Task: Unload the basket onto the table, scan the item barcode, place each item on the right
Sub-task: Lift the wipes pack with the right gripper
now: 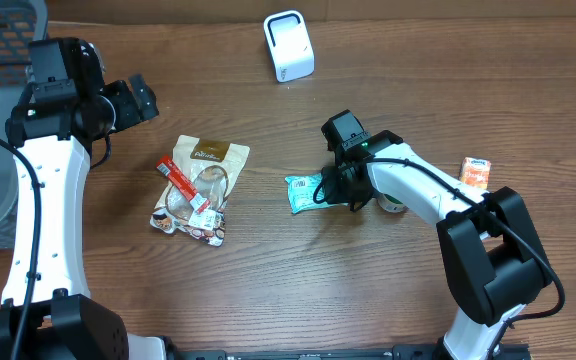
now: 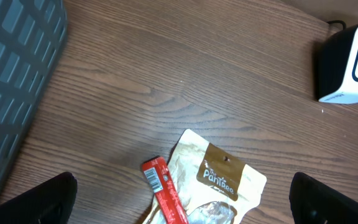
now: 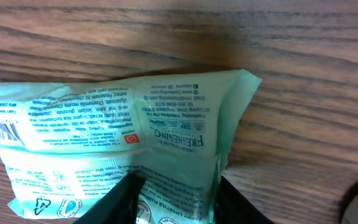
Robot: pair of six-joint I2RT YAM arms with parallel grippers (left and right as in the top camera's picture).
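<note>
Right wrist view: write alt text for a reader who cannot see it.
A pale green packet covered in small print lies on the brown wooden table. The right gripper straddles its near edge, one dark finger on each side.

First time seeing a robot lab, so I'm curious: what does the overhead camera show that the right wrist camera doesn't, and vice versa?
Only overhead: the left arm, the white scanner, a brown snack pouch and an orange carton. Only right wrist: the fine print on the green packet, readable close up. Both: that packet lying on the wooden table, with the right tool straddling its edge.
</note>
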